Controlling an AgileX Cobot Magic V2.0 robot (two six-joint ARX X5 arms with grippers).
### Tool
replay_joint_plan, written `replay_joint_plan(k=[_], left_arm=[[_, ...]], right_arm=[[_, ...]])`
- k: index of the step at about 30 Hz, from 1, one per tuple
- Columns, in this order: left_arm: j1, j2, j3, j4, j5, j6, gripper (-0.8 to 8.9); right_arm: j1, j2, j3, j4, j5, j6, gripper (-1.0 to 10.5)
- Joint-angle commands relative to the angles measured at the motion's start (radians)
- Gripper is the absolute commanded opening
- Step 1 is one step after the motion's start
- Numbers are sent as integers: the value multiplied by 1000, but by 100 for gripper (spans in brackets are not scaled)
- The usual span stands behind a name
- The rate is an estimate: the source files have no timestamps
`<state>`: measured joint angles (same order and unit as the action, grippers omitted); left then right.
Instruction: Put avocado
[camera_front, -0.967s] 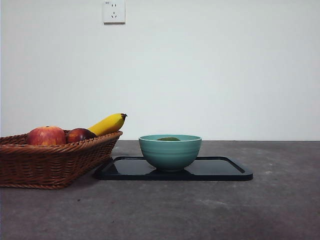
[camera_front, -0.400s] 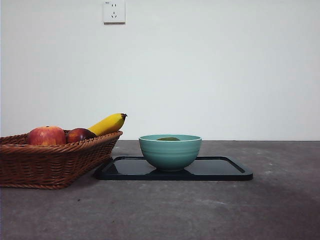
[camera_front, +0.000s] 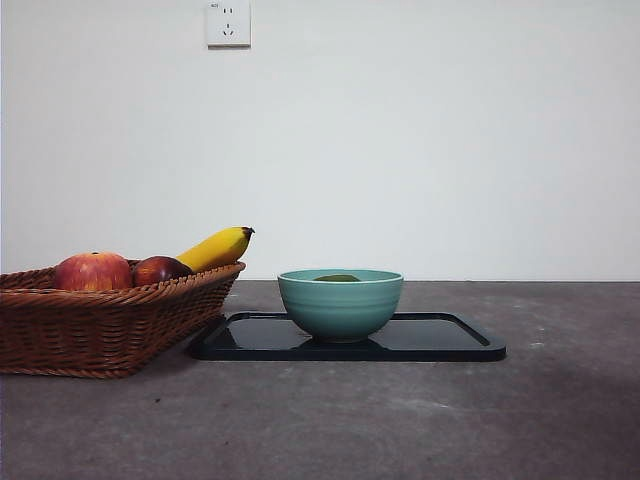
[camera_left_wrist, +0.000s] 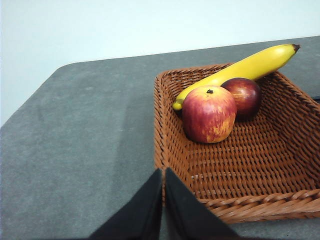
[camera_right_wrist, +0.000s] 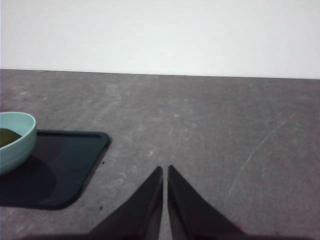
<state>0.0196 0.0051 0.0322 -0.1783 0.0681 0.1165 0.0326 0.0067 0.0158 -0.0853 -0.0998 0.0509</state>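
Note:
The avocado (camera_front: 337, 278) lies inside the teal bowl (camera_front: 340, 303), only its olive-green top showing over the rim; the right wrist view shows a sliver of the avocado (camera_right_wrist: 7, 136) in the bowl (camera_right_wrist: 17, 140). The bowl stands on a black tray (camera_front: 440, 340). My left gripper (camera_left_wrist: 163, 172) is shut and empty, hanging over the near corner of the wicker basket (camera_left_wrist: 250, 170). My right gripper (camera_right_wrist: 165, 170) is shut and empty over bare table to the right of the tray (camera_right_wrist: 55, 170). Neither arm shows in the front view.
The wicker basket (camera_front: 100, 320) at the left holds a red apple (camera_front: 93, 272), a dark red-brown fruit (camera_front: 160, 270) and a banana (camera_front: 215, 248). The grey table reaches the white wall, which carries a socket (camera_front: 228, 22).

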Motion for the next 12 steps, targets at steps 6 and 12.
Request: replay_joint_plan(k=[6, 12], left_arm=[[3, -2, -21, -9, -1, -5, 8], [3, -2, -21, -9, -1, -5, 8]], right_arm=[[0, -3, -5, -93, 12, 23, 7], [0, -3, -5, -77, 12, 24, 7]])
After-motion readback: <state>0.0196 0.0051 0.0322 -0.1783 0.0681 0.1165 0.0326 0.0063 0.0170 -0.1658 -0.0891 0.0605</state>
